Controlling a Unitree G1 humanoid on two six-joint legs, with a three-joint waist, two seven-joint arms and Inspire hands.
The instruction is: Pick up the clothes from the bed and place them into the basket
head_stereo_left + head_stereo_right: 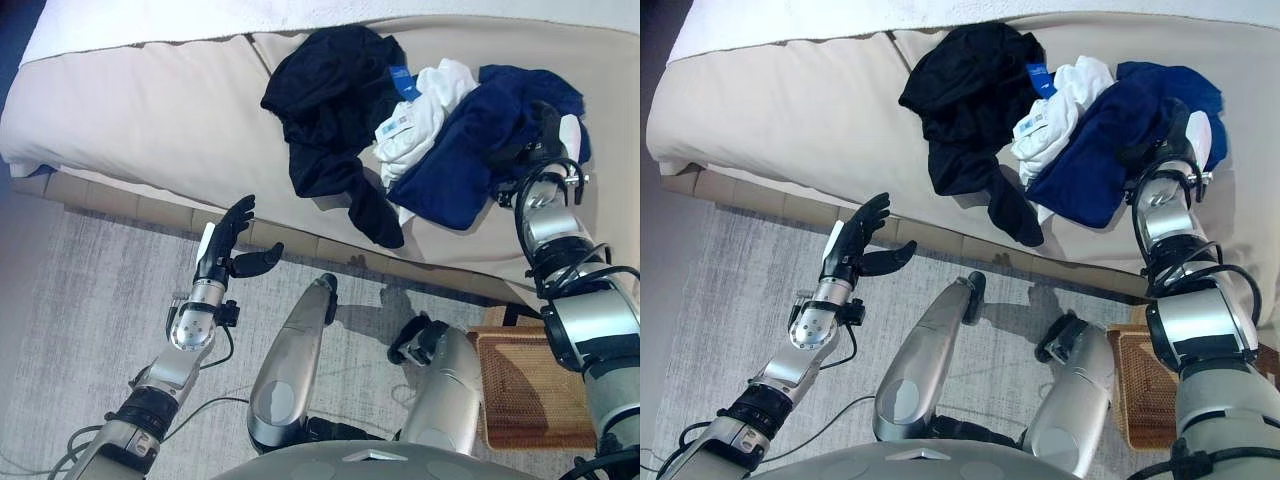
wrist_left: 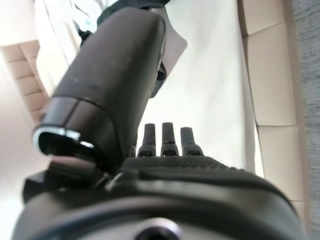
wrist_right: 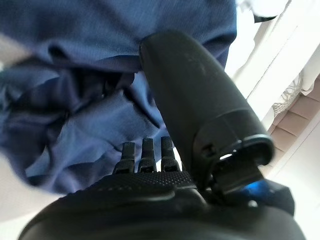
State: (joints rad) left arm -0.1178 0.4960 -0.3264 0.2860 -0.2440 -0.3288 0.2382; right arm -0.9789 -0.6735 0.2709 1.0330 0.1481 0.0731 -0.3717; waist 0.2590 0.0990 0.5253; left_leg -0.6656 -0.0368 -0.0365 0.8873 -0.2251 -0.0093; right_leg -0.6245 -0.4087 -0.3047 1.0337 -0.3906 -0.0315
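A beige bed (image 1: pixel 150 110) ran across the upper part of the head views, its cover smooth on the left side and a white sheet (image 1: pixel 200 20) lying along its far edge. Below the mattress a frame of pale padded squares (image 1: pixel 120 205) met a grey carpet (image 1: pixel 70 300) that covered the floor. The clothes lay heaped together on the right half of the bed: a black garment (image 1: pixel 330 110) to the left, a white garment (image 1: pixel 420 115) with blue tags in the middle, and a navy blue garment (image 1: pixel 470 150) to the right, all touching or overlapping. The black one trailed down toward the bed's near edge. A woven brown basket (image 1: pixel 525 390) stood on the carpet at the lower right, beside the bed and well apart from the pile. The right hand (image 1: pixel 548 128) rested on the navy blue garment with its fingers straight against the cloth, not curled round it. The left hand (image 1: pixel 232 245) hung over the carpet just before the bed frame, fingers straight, thumb spread, holding nothing.
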